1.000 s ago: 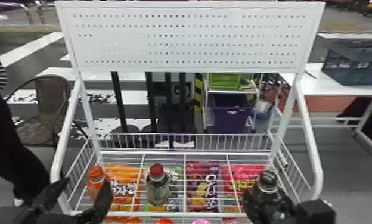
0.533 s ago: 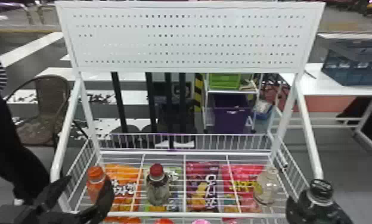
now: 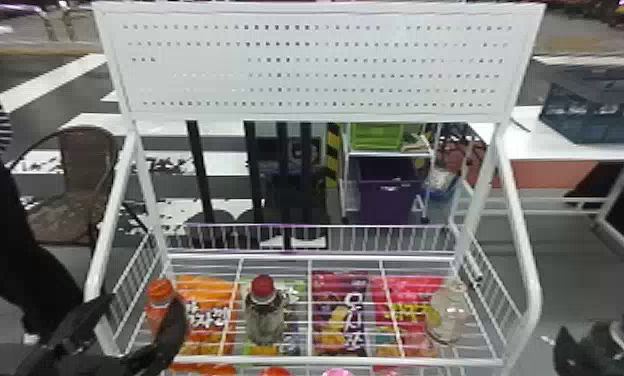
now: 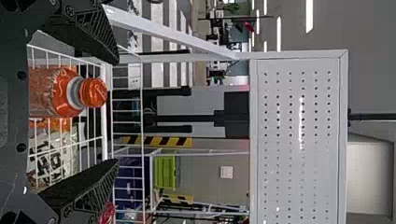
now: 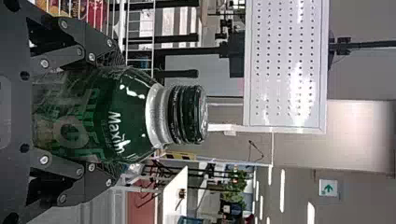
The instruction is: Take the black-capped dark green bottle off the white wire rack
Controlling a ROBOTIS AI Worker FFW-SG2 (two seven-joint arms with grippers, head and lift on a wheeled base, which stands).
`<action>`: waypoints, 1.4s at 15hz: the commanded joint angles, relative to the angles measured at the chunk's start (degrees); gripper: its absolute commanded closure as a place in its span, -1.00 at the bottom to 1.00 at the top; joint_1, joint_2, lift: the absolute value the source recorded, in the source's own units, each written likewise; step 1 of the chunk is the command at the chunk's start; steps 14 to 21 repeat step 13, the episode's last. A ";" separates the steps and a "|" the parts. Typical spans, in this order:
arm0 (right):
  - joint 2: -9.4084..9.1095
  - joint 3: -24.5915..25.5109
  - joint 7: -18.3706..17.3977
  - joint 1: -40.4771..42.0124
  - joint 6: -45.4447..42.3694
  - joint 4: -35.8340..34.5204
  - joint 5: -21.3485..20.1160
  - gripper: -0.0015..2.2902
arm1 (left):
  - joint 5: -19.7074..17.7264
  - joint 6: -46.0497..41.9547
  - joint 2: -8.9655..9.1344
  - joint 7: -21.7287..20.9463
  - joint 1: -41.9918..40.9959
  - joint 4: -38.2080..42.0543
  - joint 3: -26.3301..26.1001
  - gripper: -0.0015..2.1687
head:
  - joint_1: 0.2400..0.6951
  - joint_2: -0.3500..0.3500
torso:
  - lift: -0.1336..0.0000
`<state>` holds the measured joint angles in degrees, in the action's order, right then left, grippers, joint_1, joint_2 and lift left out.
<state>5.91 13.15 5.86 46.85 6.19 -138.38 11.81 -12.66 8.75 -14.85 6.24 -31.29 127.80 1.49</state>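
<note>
To the right of the white rack [image 3: 326,360], the right tool [image 5: 122,113] holds the green bottle [image 5: 93,116] snugly, standing up. It is off the rack, so it should likely go farther out that way.

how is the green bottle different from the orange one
The dark green bottle is black-capped, while the orange bottle has a cap as orange as itself. The dark green bottle is gripped in the right pincer, off to the right of the white wire rack; the orange bottle stands on that rack, ungripped. Both are upright, with a pale band under the cap.
</note>
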 commanded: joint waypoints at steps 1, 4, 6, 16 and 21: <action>-0.37 0.57 0.03 0.52 -0.78 0.13 0.49 0.28 | 0.00 0.18 0.00 0.00 0.00 0.17 0.18 -0.87 | 0.14 0.00 | 1.00; -0.46 0.57 0.03 0.34 -0.78 0.13 0.49 0.28 | 0.00 0.18 0.00 0.00 -0.17 0.52 0.18 -0.87 | 0.14 0.00 | 1.00; -0.46 0.57 0.03 0.34 -0.96 0.31 0.49 0.28 | 0.00 0.18 0.00 0.00 -0.35 0.70 0.36 -0.87 | 0.14 0.00 | 1.00; -0.46 0.74 0.29 1.14 -3.59 0.13 0.58 0.28 | 0.00 0.35 0.00 0.00 -0.44 1.14 0.44 -0.87 | 0.14 0.00 | 1.00; -0.46 0.74 0.29 1.14 -3.59 0.13 0.58 0.28 | 0.00 0.35 0.00 0.00 -0.44 1.14 0.44 -0.87 | 0.14 0.00 | 1.00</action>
